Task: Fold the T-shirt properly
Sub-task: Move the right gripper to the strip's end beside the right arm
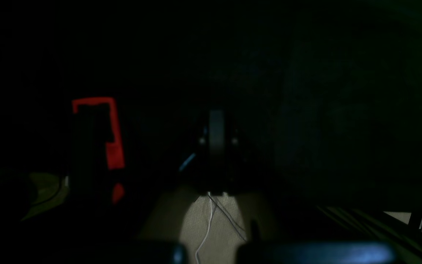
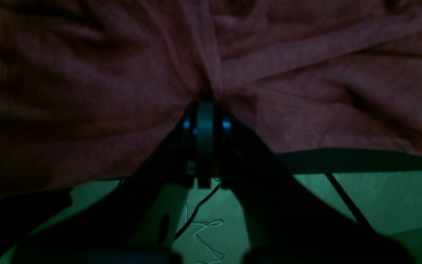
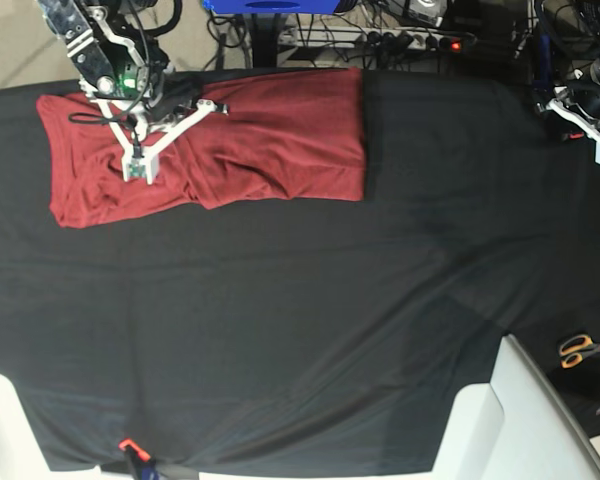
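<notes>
The brick-red T-shirt lies spread and wrinkled at the back left of the black tablecloth. My right gripper rests on its left half. In the right wrist view the gripper is shut, and folds of the T-shirt bunch together at its fingertips. My left gripper hovers at the table's far right edge, well away from the shirt. The left wrist view is very dark; there the left gripper shows its fingers together with nothing between them.
Orange-handled scissors lie at the right edge. White panels stand at the front corners. A small orange piece sits at the front edge. Cables and a power strip run behind the table. A red outline glows in the left wrist view.
</notes>
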